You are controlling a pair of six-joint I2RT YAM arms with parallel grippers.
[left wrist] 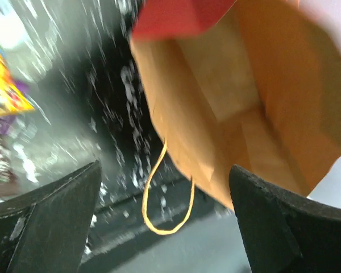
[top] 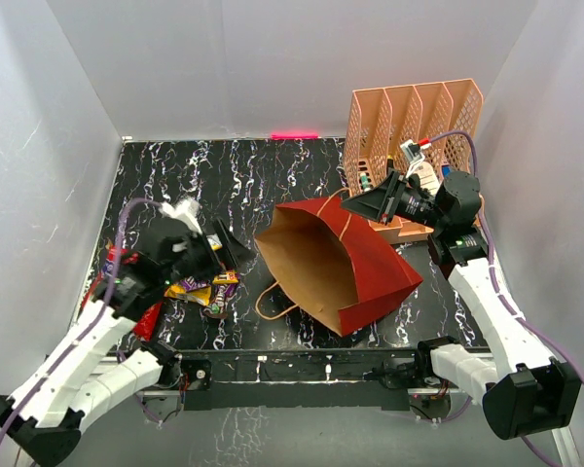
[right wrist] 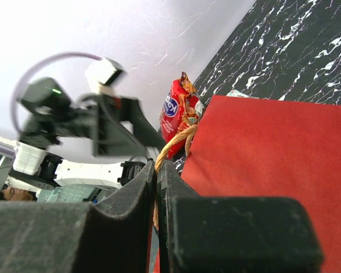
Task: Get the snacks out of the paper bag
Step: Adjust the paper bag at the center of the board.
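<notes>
**Bag looks empty; left arm poised at its mouth**

The black marbled table [top: 224, 175] carries the whole job. Above its centre the paper bag [top: 355, 268] hangs tilted, dark red outside, with its brown mouth opening toward the left arm. The peach rack [top: 409, 117] stands behind it at the far right and has no part in this task.

The right gripper [right wrist: 157, 170] has its jaws pressed together on the upper cord handle [right wrist: 173, 145], holding the bag off the table so the mouth gapes. The left gripper [top: 232, 245] hovers just outside that mouth with its jaws wide apart and nothing between them.

The large red snack bag [right wrist: 179, 111] is out of the bag, over by the left arm. The small candy packets [top: 206, 287] lie in a heap on the table on the same side. The lower cord handle [left wrist: 159, 210] sticks out loose in the air.

The left wrist view looks straight into the bag and shows only kraft folds down to the bottom, though it is blurred. The unloading step therefore seems finished or nearly so. The next move is for the left gripper to close on the bag's free handle. If a packet turns up, the left arm should reach in while the right holds the mouth open. If none does, the right can let the handle go.
</notes>
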